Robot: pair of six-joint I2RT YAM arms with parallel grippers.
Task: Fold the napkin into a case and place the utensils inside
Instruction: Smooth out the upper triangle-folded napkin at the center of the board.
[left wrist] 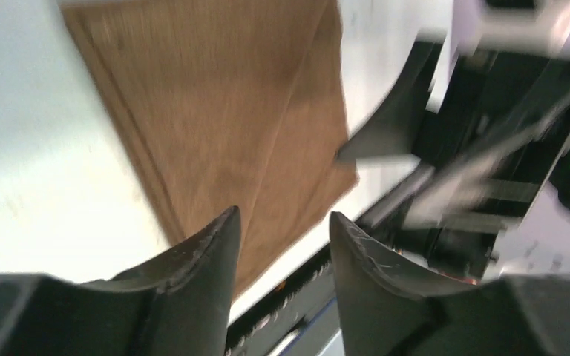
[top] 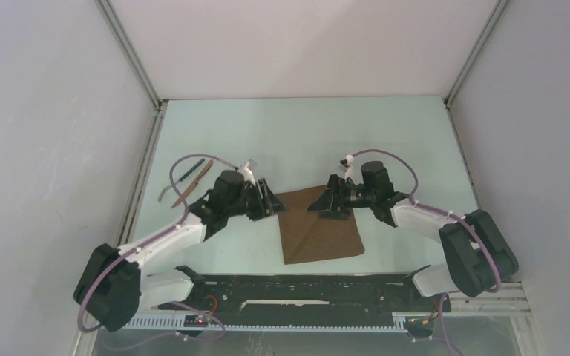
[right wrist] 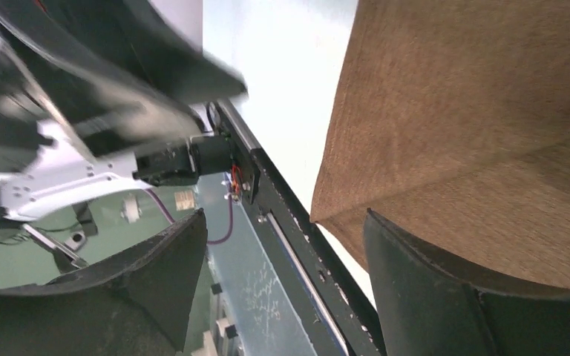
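The dark brown napkin [top: 319, 228] lies folded flat in the middle of the table, with a diagonal fold line across it. It also fills the top of the left wrist view [left wrist: 223, 111] and the right side of the right wrist view [right wrist: 475, 111]. My left gripper [top: 270, 200] hovers by the napkin's far left corner, open and empty [left wrist: 283, 222]. My right gripper [top: 327, 205] sits over the napkin's far edge, open wide with nothing between its fingers [right wrist: 286, 222]. The utensils lie together at the far left: a fork [top: 184, 176] and a reddish-brown knife [top: 194, 182].
A black rail [top: 304, 285] runs along the near edge between the arm bases. White walls enclose the table on the left, back and right. The right arm [left wrist: 490, 111] looms close in the left wrist view, and the left arm [right wrist: 82, 111] in the right wrist view.
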